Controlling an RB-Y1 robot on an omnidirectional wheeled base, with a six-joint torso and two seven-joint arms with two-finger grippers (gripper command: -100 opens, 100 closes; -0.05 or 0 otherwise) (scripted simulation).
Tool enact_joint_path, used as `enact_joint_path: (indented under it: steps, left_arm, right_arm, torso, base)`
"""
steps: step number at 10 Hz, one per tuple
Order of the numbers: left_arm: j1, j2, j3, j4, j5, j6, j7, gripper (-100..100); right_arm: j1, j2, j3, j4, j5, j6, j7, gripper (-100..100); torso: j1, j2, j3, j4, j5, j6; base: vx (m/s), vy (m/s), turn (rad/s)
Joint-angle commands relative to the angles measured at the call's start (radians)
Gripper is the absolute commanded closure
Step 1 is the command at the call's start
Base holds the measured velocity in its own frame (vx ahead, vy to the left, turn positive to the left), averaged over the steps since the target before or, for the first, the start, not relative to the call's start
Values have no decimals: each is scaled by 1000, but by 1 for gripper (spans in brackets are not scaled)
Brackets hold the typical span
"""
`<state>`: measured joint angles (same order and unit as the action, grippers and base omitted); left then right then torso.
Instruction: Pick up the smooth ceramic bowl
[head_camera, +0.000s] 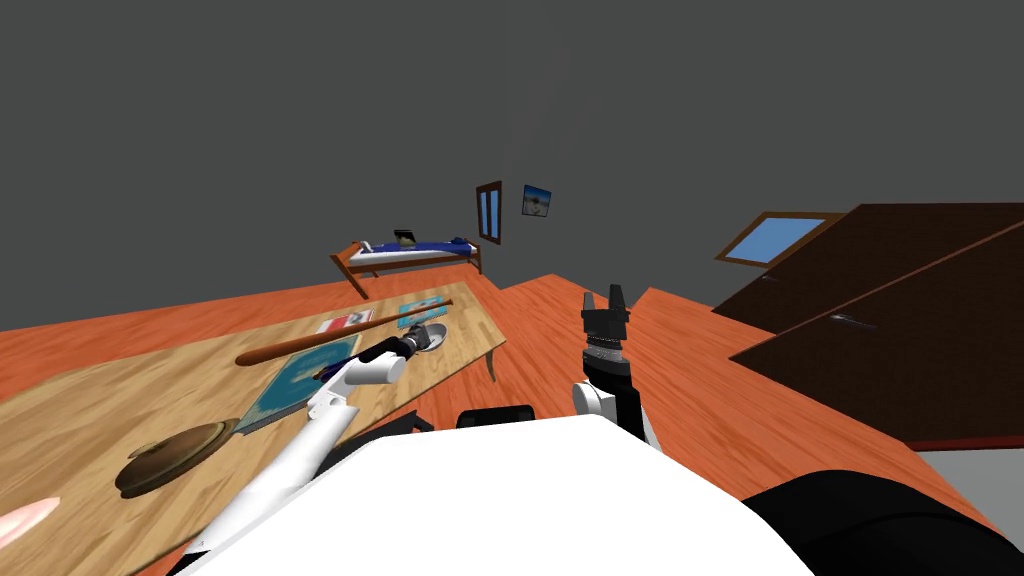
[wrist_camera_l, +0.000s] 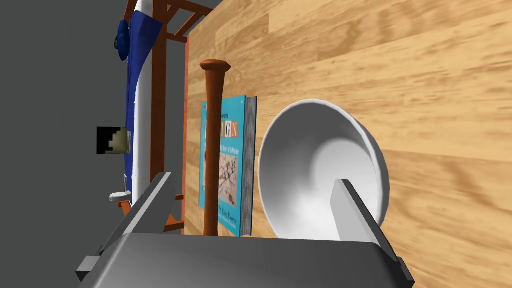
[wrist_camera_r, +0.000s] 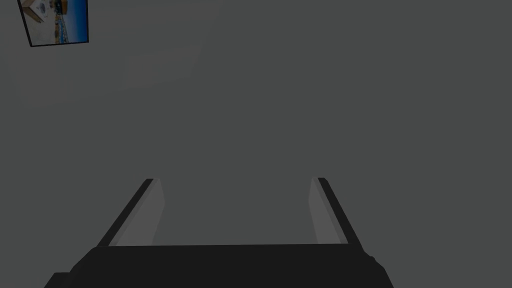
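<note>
left gripper (wrist_camera_l: 252, 179) spread at the white bowl (wrist_camera_l: 320, 160), not yet gripping; closing and lifting are left; right gripper (wrist_camera_r: 235, 180) spread, idle.

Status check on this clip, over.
Left tool open, one finger over white bowl, not gripped. Right tool open, clear of table. Bat and book close beside bowl.

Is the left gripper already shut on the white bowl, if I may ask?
No, the left gripper stands open, the bowl's rim between its fingers.
</note>
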<state>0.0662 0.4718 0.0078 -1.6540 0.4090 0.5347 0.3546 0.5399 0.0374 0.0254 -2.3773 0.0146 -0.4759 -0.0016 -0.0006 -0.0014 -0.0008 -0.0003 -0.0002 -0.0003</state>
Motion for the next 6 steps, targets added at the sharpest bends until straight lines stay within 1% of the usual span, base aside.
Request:
enact_joint_path:
  steps: [1,2,3,4,5,6]
  left_arm:
    - [-5,5,3,10,8,35,9,-100]
    - [-24,21,7,44,29,73,22,-100]
    - [-24,21,7,44,29,81,22,-100]
    - [-41,35,10,76,49,121,36,-100]
    - [-41,35,10,76,49,126,36,-100]
    - [-58,49,14,107,69,164,49,-100]
  right_arm:
    - [0,0,0,0,0,0,0,0]
    - [0,0,0,0,0,0,0,0]
    - [0,0,0,0,0,0,0,0]
    - [0,0,0,0,0,0,0,0]
    - [0,0,0,0,0,0,0,0]
    - [0,0,0,0,0,0,0,0]
  torso:
    - [0,0,0,0,0,0]
    - [0,0,0,0,0,0]
    - [0,0,0,0,0,0]
    - [0,1,0,0,0,0]
    - [0,0,0,0,0,0]
    - [0,1,0,0,0,0]
  base:
    - [13,-12,-34]
    - [14,-14,-56]
    - [11,-13,-30]
    - [16,-16,-62]
    - [13,-13,-28]
    - [13,-20,-54]
